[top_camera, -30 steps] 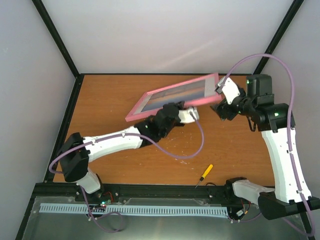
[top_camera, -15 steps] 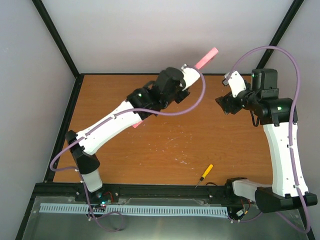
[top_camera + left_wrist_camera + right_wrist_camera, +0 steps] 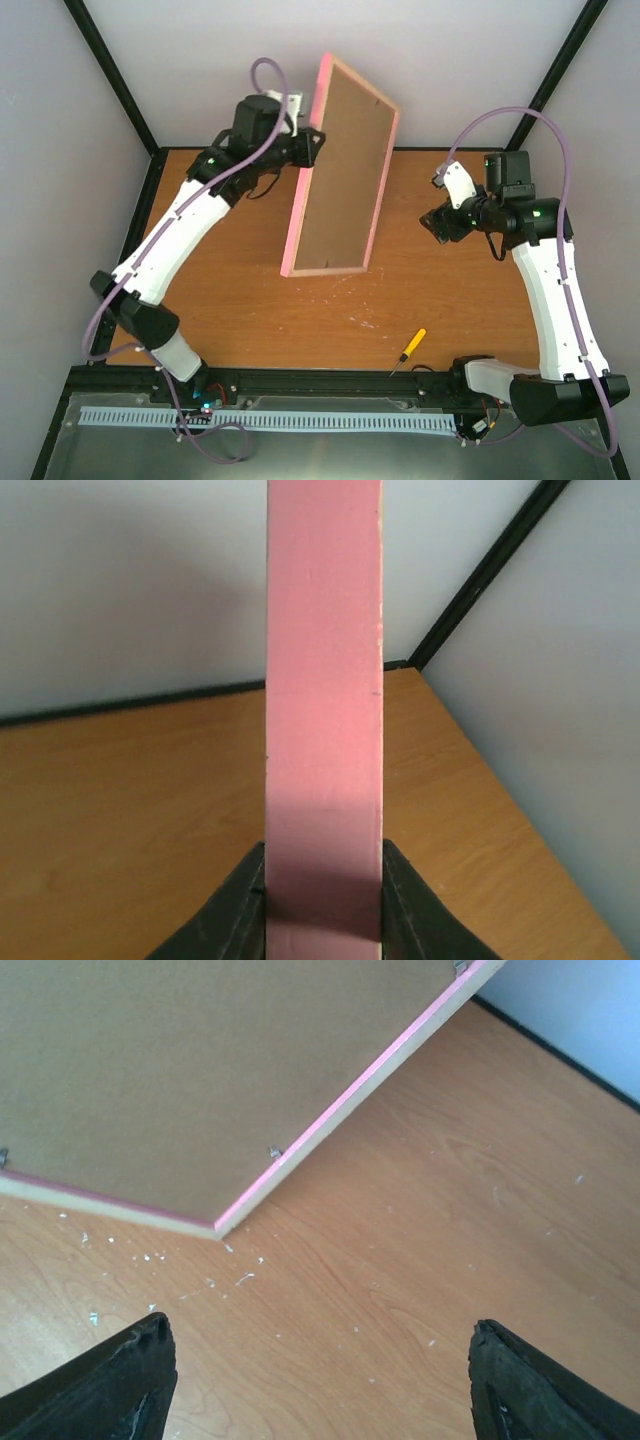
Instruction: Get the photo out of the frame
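Pink frame upright, long axis near vertical, brown back facing right

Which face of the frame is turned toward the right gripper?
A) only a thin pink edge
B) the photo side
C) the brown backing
C: the right wrist view shows the plain brown backing of the frame, ahead of the open right gripper.
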Action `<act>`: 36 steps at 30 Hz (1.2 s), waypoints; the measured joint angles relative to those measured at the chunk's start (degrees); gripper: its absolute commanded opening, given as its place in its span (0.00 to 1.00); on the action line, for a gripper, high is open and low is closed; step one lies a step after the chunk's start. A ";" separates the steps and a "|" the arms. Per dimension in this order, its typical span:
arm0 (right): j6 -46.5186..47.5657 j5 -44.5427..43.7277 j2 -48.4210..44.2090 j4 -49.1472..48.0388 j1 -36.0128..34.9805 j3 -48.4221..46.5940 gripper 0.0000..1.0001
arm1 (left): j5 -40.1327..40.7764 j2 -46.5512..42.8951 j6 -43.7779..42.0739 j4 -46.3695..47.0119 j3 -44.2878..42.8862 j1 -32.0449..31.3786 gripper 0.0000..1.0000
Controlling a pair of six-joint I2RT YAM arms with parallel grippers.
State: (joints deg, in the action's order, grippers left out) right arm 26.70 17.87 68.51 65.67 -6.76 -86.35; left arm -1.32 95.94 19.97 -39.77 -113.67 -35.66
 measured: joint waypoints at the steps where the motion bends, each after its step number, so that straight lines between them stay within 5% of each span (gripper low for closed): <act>1: -0.17 0.33 0.00 -0.09 0.00 0.72 0.78 | -1.42 -1.46 2.03 0.96 2.67 1.07 0.01; 11: -1.22 2.84 -0.39 -3.58 0.00 10.60 0.75 | -19.87 -18.75 24.74 22.01 45.88 15.30 0.01; 17: -1.25 4.66 -0.55 -5.33 0.00 15.41 0.74 | -27.32 -20.13 32.74 30.69 62.18 21.59 0.00; 36: 0.79 5.07 -4.66 -9.11 0.00 26.69 0.70 | -41.44 -2.75 31.93 51.95 66.97 27.26 0.01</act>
State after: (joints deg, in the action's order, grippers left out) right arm 27.49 22.94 63.86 56.55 -6.76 -59.66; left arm -42.76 93.19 51.90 12.19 -46.70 -8.40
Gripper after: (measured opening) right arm 0.707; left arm 0.224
